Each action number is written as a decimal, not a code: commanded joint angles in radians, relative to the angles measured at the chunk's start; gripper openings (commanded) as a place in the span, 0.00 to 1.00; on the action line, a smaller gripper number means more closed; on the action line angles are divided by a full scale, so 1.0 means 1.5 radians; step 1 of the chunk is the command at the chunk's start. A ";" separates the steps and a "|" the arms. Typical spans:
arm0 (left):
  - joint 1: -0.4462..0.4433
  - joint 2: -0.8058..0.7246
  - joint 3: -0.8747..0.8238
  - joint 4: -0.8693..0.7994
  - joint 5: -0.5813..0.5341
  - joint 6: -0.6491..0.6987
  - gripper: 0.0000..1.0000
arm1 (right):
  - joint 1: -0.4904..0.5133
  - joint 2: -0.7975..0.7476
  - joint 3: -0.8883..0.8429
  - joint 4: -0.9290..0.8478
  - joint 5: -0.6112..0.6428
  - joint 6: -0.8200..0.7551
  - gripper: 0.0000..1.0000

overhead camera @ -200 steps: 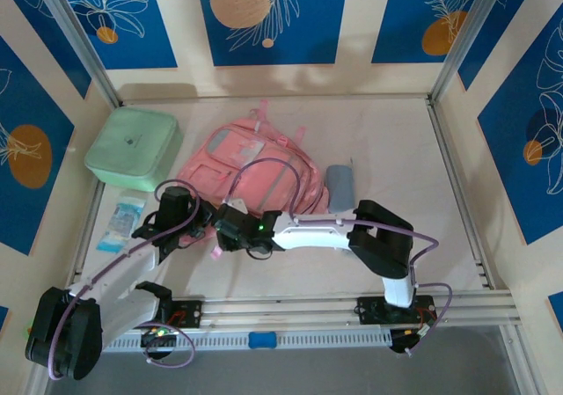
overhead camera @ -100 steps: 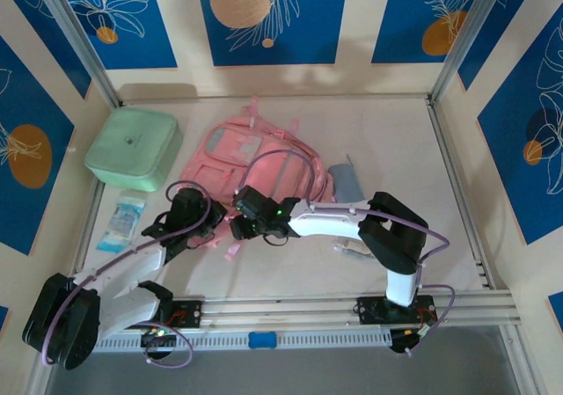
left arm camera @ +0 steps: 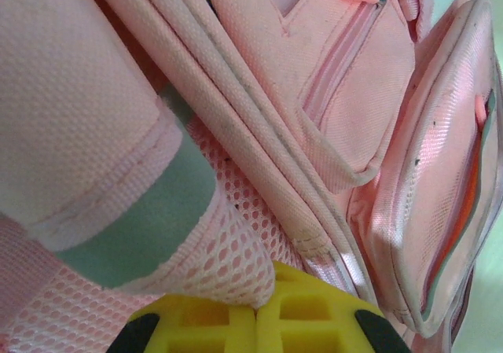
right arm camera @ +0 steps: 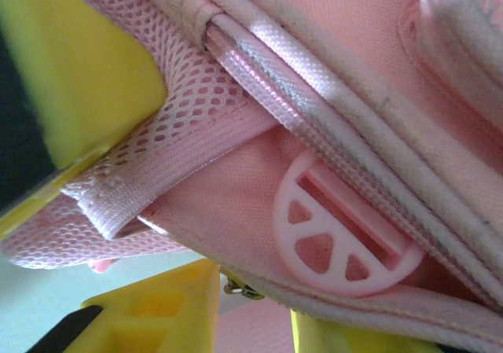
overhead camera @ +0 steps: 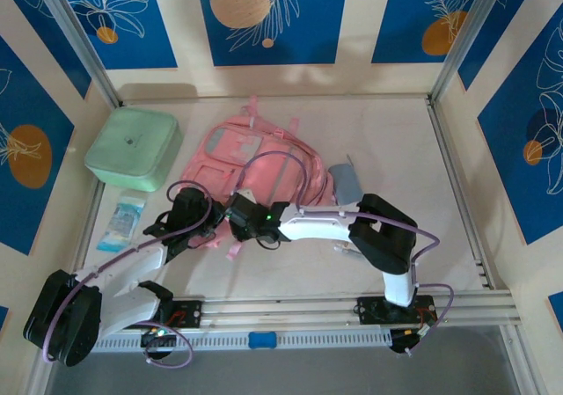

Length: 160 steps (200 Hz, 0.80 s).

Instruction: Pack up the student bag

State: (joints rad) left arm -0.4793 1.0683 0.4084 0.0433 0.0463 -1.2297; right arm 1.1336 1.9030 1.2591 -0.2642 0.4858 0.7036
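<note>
Item: bag (overhead camera: 251, 162), pink, lying flat, upper centre of top view. We judged packing barely begun: we saw no pocket open and nothing loaded.
Outside, left to pack: box (overhead camera: 134, 147) upper left; packet (overhead camera: 123, 221) at left edge; pencil case (overhead camera: 345, 182) just right of bag.
L gripper (left arm camera: 255, 310): fingers shut together, mesh edge at tips; pinch unclear.
R gripper (right arm camera: 118, 204): part-open, straddling zipper pull at bag's edge, not clamped.
Room: both crowded at bag's lower-left corner; free tabletop lower centre & right; walls on three sides.

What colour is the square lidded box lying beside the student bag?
The box is mint green, seen best in the top external view.
</note>
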 commanded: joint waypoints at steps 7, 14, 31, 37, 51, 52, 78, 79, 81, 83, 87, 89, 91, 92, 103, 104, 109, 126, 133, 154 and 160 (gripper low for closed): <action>-0.020 -0.017 0.027 0.007 0.038 0.011 0.00 | 0.001 0.000 0.034 -0.025 0.094 0.011 0.22; -0.020 -0.018 0.028 0.004 0.035 0.014 0.00 | 0.002 -0.007 0.027 -0.029 0.099 0.015 0.20; -0.019 -0.016 0.031 -0.004 0.028 0.021 0.00 | 0.009 -0.028 0.003 -0.031 0.102 0.023 0.15; -0.018 -0.017 0.030 -0.003 0.023 0.024 0.00 | 0.013 -0.036 -0.004 -0.038 0.102 0.027 0.13; -0.016 -0.014 0.031 -0.009 0.016 0.027 0.00 | 0.022 -0.053 -0.021 -0.057 0.113 0.030 0.09; -0.016 -0.014 0.031 -0.009 0.015 0.028 0.00 | 0.023 -0.054 -0.021 -0.058 0.113 0.031 0.08; -0.007 -0.002 0.038 -0.022 0.005 0.044 0.00 | 0.023 -0.091 -0.073 -0.069 0.096 0.037 0.04; -0.006 -0.001 0.038 -0.022 0.006 0.045 0.00 | 0.023 -0.093 -0.075 -0.069 0.095 0.037 0.03; -0.004 0.000 0.039 -0.021 0.007 0.046 0.00 | 0.023 -0.095 -0.080 -0.070 0.094 0.037 0.03; -0.003 0.001 0.040 -0.020 0.009 0.047 0.00 | 0.023 -0.098 -0.084 -0.071 0.094 0.037 0.03; 0.000 0.005 0.040 -0.020 0.012 0.048 0.00 | 0.023 -0.104 -0.092 -0.077 0.095 0.039 0.02; 0.002 0.006 0.040 -0.020 0.015 0.048 0.00 | 0.023 -0.107 -0.096 -0.080 0.095 0.041 0.02; 0.003 0.007 0.040 -0.019 0.017 0.048 0.00 | 0.023 -0.110 -0.100 -0.082 0.095 0.043 0.02; 0.004 0.007 0.040 -0.019 0.017 0.048 0.00 | 0.023 -0.112 -0.102 -0.083 0.095 0.043 0.02; 0.010 0.010 0.038 -0.016 0.021 0.051 0.00 | 0.024 -0.133 -0.129 -0.088 0.096 0.039 0.00; 0.011 0.011 0.038 -0.016 0.021 0.051 0.00 | 0.024 -0.135 -0.132 -0.087 0.096 0.037 0.00; 0.011 0.010 0.036 -0.018 0.018 0.054 0.00 | 0.026 -0.145 -0.148 -0.084 0.102 0.030 0.00; 0.018 0.008 0.030 -0.018 0.016 0.055 0.00 | 0.020 -0.177 -0.187 -0.102 0.126 0.035 0.00; 0.021 0.008 0.027 -0.017 0.019 0.055 0.00 | 0.009 -0.188 -0.197 -0.111 0.121 0.041 0.00; 0.023 0.009 0.023 -0.012 0.021 0.052 0.00 | -0.020 -0.204 -0.213 -0.105 0.085 0.039 0.00; 0.023 0.010 0.022 -0.006 0.022 0.052 0.00 | -0.020 -0.203 -0.215 -0.092 0.080 0.028 0.00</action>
State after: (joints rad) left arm -0.4606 1.0843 0.4313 0.0071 0.0628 -1.1767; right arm 1.1332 1.6318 0.9653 -0.3595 0.6125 0.7444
